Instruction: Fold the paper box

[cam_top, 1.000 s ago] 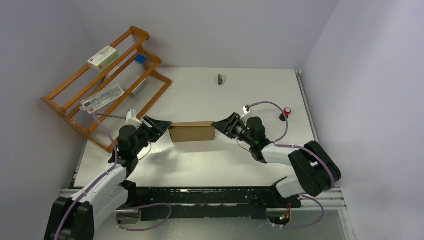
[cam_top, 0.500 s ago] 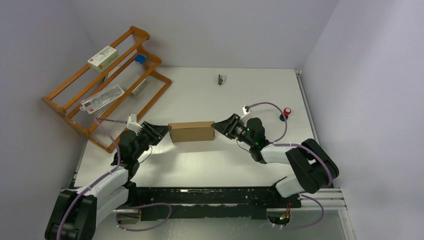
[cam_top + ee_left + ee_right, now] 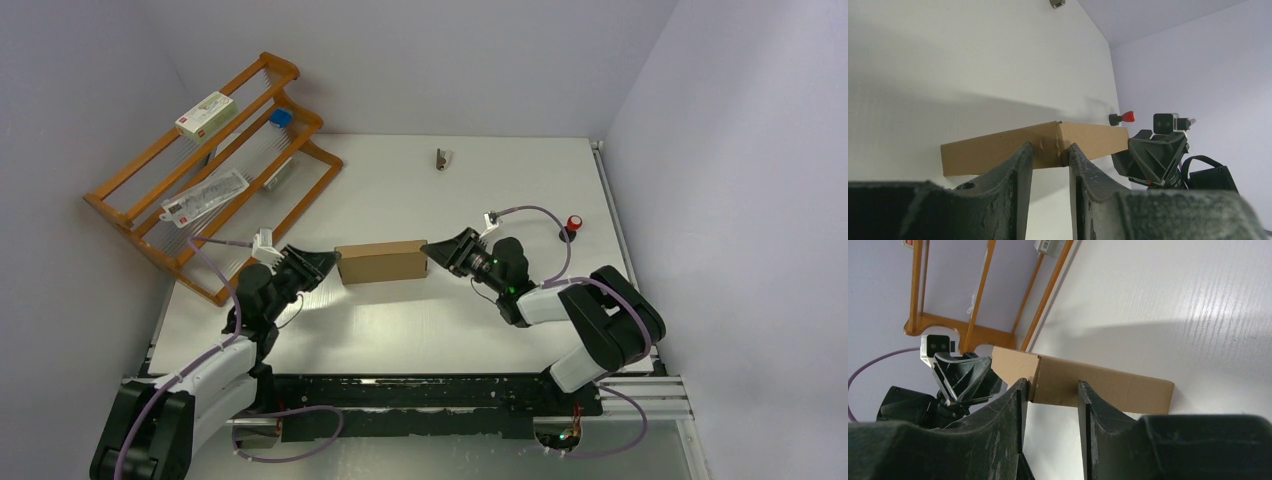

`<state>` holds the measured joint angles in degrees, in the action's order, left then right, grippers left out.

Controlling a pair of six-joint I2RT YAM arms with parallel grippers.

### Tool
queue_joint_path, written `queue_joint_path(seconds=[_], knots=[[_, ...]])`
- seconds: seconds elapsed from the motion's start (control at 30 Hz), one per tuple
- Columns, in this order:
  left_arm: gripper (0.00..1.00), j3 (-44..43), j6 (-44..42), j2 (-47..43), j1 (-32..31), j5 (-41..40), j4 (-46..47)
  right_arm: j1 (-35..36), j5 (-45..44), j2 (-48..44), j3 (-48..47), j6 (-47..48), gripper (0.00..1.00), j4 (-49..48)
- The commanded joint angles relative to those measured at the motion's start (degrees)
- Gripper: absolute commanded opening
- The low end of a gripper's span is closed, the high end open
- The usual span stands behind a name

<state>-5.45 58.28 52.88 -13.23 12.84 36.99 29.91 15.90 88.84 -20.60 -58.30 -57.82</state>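
The paper box point(image 3: 383, 262) is a closed, shallow brown cardboard box held up off the table between my grippers. My left gripper point(image 3: 328, 264) is at its left end and my right gripper point(image 3: 437, 251) at its right end. In the left wrist view the left gripper point(image 3: 1048, 147) is closed to a narrow gap, its tips against a corner of the box point(image 3: 998, 150). The right wrist view shows the right gripper point(image 3: 1052, 385) the same way, with a corner of the box point(image 3: 1118, 385) at its tips. Both clamp the cardboard.
A wooden rack point(image 3: 215, 165) stands at the back left with a small white carton point(image 3: 206, 113) and packets on it. A small metal clip point(image 3: 441, 158) lies near the far edge. A red-capped object point(image 3: 574, 222) sits right of the right arm.
Both grippers' jaws have narrowed. The left gripper has dropped lower and closed in on the box's left end. The box has shifted slightly left.
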Motion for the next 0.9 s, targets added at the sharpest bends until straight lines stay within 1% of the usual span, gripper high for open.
queue_joint_path(seconds=[0.0, 0.03, 0.17, 0.23, 0.27, 0.37, 0.4, 0.5, 0.57, 0.73, 0.87], knots=[[0.08, 4.0, -5.2, 2.2, 0.8, -2.7, -11.4, -0.3, -2.9, 6.3, 4.2, 4.6, 0.2, 17.2], [0.08, 3.7, -5.2, 1.9, 0.8, -2.9, -12.1, -0.2, -2.6, 6.3, 4.2, 4.7, 0.19, 17.3], [0.2, 1.7, -4.3, -1.3, 1.7, -1.7, -14.2, -0.3, -1.6, 4.2, 3.1, 5.3, 0.18, 20.0], [0.3, 0.6, -3.3, -2.8, 2.6, -0.1, -13.7, -0.3, -1.7, 2.8, 2.2, 6.0, 0.18, 21.9], [0.34, 0.0, -2.7, -3.5, 3.0, 0.6, -13.4, -0.3, -1.9, 2.2, 1.7, 6.3, 0.18, 22.6], [0.39, -1.4, -0.9, -3.0, 4.4, 3.0, -11.0, -0.2, -1.7, 1.7, 0.6, 6.8, 0.18, 23.7], [0.4, -1.6, -0.3, -2.3, 4.8, 3.9, -9.8, -0.2, -1.5, 1.8, 0.3, 6.9, 0.19, 23.9], [0.38, -1.5, 0.7, 1.3, 5.4, 6.5, -5.9, -0.2, -0.5, 2.4, 0.0, 6.5, 0.19, 23.3], [0.36, -1.0, 0.8, 3.7, 5.5, 7.6, -4.2, -0.3, -0.1, 2.8, 0.2, 6.1, 0.2, 22.6], [0.18, 2.6, 1.9, 6.6, 6.4, 7.3, -0.9, -0.3, 0.1, 3.6, 0.6, 5.2, 0.19, 22.6], [0.11, 4.5, 2.0, 6.2, 7.8, 6.8, -2.3, -0.3, 1.2, 2.9, 0.9, 4.9, 0.17, 22.9]])
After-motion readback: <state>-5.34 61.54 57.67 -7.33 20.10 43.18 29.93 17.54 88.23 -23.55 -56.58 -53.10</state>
